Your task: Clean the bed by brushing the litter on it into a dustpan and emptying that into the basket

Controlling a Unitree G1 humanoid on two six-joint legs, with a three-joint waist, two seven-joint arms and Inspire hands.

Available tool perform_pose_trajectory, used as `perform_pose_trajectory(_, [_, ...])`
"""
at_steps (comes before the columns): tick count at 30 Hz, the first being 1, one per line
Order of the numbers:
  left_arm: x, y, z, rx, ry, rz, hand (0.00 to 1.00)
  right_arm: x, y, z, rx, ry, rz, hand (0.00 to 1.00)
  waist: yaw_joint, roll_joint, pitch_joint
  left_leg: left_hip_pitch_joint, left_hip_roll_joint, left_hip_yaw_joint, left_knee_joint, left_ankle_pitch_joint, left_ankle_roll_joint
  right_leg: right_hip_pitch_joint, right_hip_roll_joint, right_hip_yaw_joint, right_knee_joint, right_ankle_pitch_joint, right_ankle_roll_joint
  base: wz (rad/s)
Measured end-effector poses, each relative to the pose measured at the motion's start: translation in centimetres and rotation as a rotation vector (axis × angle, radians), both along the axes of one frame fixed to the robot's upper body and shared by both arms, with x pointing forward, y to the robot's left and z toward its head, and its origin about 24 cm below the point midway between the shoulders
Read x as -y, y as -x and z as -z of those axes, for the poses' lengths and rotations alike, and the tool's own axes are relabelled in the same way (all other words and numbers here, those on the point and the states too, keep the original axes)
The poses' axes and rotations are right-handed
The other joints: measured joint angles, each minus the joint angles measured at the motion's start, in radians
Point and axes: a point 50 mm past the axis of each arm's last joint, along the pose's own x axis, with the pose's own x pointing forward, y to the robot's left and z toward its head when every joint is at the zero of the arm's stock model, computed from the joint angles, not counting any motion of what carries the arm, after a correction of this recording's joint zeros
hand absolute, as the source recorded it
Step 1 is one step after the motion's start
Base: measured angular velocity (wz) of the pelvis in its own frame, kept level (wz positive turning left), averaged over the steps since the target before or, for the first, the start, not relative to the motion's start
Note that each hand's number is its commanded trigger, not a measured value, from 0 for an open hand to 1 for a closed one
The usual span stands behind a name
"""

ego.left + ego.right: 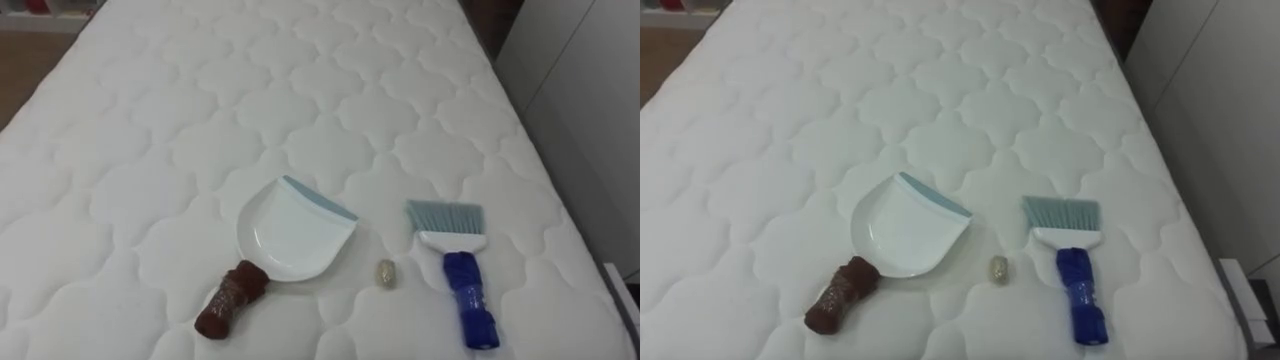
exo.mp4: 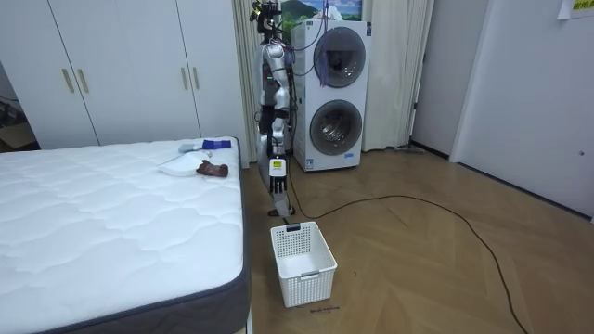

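Note:
A white dustpan [image 1: 295,235] with a blue lip and a brown handle [image 1: 232,297] lies on the white quilted mattress [image 1: 150,120], near its close edge. To its right lies a brush [image 1: 455,260] with a blue handle and pale blue bristles pointing away from me. Between them rests a small beige scrap [image 1: 386,274]. In the room view I stand at the bed's corner, facing it, beside the dustpan [image 2: 178,166] and brush [image 2: 215,144]. My left hand [image 2: 276,181] hangs at my side with relaxed fingers, holding nothing.
A white slatted basket [image 2: 303,263] stands on the wooden floor by the bed's side. Two stacked washing machines [image 2: 334,93] are behind me. White wardrobe doors [image 2: 121,65] run along the bed's far side. The mattress edge drops off at the right [image 1: 590,260].

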Motion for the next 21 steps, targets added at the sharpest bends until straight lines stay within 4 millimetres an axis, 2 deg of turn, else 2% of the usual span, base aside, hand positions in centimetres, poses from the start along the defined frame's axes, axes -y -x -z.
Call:
perform_pose_trajectory(7, [-1.0,-1.1,-0.5,0.11,-0.129,-0.057,0.0,0.0,-0.7,0.0,0.067,0.005,0.027,0.0,-0.001,-0.001,0.0036,0.0,0.0,-0.004,-0.001,0.0,0.0,0.002,0.0,-0.003,-0.002,0.0,0.0,0.01])
perform_pose_trajectory(10, [-1.6,-2.7,-1.1,0.219,-0.216,-0.072,0.0,0.0,-0.8,0.0,0.089,0.01,0.016,0.0,-0.002,-0.003,0.0087,-0.002,0.0,-0.011,0.001,0.0,0.0,0.003,0.0,-0.007,-0.001,0.0,0.0,0.08])
perform_pose_trajectory(13, [-2.5,-6.2,-2.9,0.429,-0.306,-0.093,0.0,-0.1,-1.6,0.0,0.128,0.008,0.001,0.0,0.002,-0.012,0.0114,-0.022,0.0,-0.013,0.001,0.002,-0.004,-0.017,0.0,-0.016,0.0,0.001,-0.001,0.01])
perform_pose_trajectory(15, [-2.5,-9.1,-4.6,0.622,-0.361,-0.083,0.0,0.4,-2.1,-0.2,0.164,0.012,-0.016,0.0,0.005,-0.011,0.0089,-0.026,-0.001,-0.01,0.004,0.004,-0.005,-0.019,0.0,-0.015,-0.002,0.001,-0.002,-0.04])
perform_pose_trajectory(18, [-2.1,-11.4,-6.1,0.782,-0.392,-0.068,0.0,0.8,-2.5,-0.4,0.208,0.01,-0.024,0.0,0.003,-0.008,0.0042,-0.013,0.001,-0.003,0.002,0.004,-0.005,-0.011,0.001,-0.015,-0.006,0.001,-0.002,-0.08])
perform_pose_trajectory(21, [-1.6,-12.8,-7.2,0.884,-0.403,-0.049,0.0,0.8,-2.4,-0.4,0.226,0.005,-0.02,0.0,0.004,-0.012,0.0024,-0.019,0.001,-0.003,0.001,0.004,-0.005,-0.012,0.001,-0.012,-0.02,0.001,-0.002,0.0])
